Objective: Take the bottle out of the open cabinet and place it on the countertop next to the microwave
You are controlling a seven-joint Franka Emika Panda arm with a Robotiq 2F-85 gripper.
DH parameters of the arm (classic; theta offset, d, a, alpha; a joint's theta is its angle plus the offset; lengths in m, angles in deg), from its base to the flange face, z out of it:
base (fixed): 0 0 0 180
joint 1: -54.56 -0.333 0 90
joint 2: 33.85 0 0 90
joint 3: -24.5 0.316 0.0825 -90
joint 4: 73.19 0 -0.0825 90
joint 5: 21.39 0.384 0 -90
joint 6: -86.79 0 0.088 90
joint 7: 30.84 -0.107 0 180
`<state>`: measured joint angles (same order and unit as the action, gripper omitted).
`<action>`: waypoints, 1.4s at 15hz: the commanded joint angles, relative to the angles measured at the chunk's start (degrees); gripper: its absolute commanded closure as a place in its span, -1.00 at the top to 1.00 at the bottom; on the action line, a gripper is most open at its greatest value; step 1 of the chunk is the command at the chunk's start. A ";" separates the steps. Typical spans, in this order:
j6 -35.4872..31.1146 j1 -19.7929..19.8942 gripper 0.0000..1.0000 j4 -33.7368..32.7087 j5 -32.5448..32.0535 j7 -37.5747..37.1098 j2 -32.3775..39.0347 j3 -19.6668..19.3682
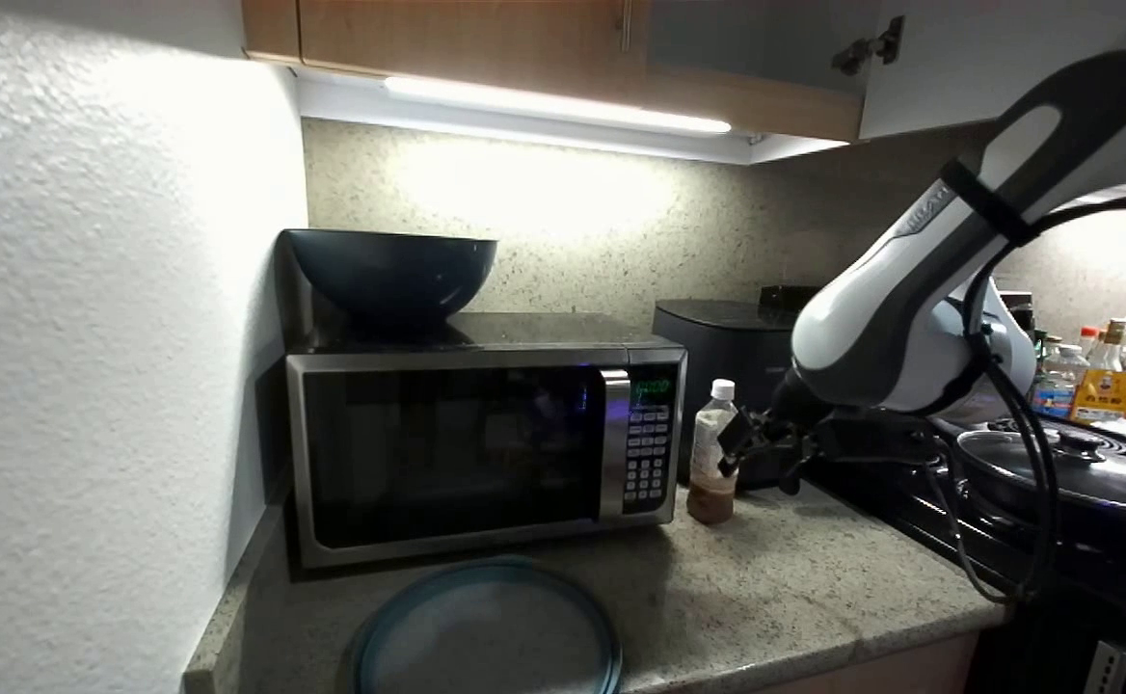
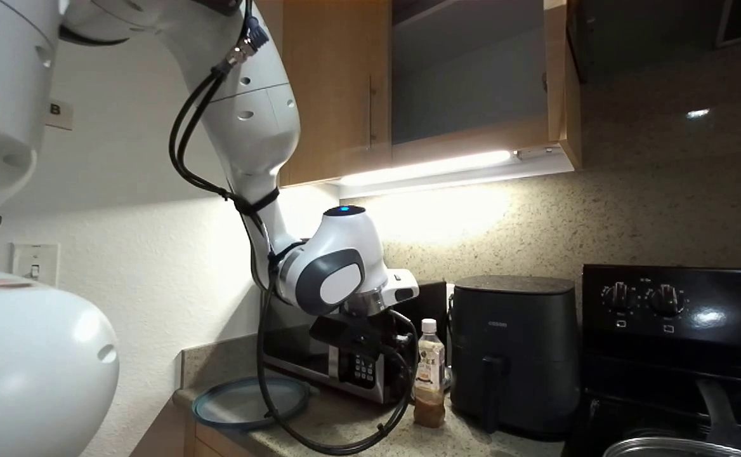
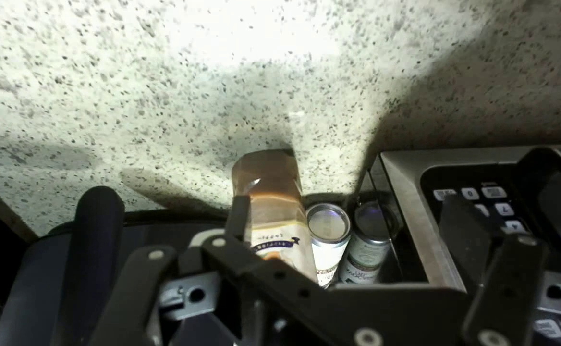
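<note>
The bottle [image 1: 714,453], white-capped with brown liquid low inside, stands upright on the speckled countertop [image 1: 775,569]. It is just to the right of the microwave [image 1: 486,453] in an exterior view, and the black air fryer [image 2: 513,355] is on its far side. My gripper [image 3: 352,223] is spread wide. In the wrist view one finger [image 3: 238,216] overlaps the bottle's edge; whether they touch I cannot tell. The opposite finger [image 3: 468,230] is in front of the microwave's buttons, well apart from the bottle. Overhead, the cabinet [image 2: 472,89] has its door open.
A silver-topped can [image 3: 328,228] sits between bottle and microwave, apparently mirrored in the microwave's side. A teal-rimmed round lid [image 1: 491,631] lies in front of the microwave, and a dark bowl [image 1: 389,275] rests on top. The stove carries a lidded pan [image 1: 1074,472].
</note>
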<state>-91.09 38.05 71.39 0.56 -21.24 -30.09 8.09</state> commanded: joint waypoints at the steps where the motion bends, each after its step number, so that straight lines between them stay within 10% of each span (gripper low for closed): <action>1: 0.00 0.46 1.00 0.39 -0.14 0.00 -0.35 0.29; 5: 0.06 0.46 1.00 1.19 -1.24 -0.09 -0.39 0.27; 8: -1.75 8.81 1.00 6.91 -11.26 -5.26 -1.24 6.48; 14: -4.82 3.56 1.00 16.81 -15.79 -9.01 -2.22 -0.21; 15: -2.41 9.78 1.00 13.83 -16.60 -8.06 -0.84 5.52; 21: -3.81 9.38 1.00 15.13 -16.54 -8.62 -0.73 4.97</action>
<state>-94.76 42.19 86.51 -13.39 -28.04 -30.84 8.51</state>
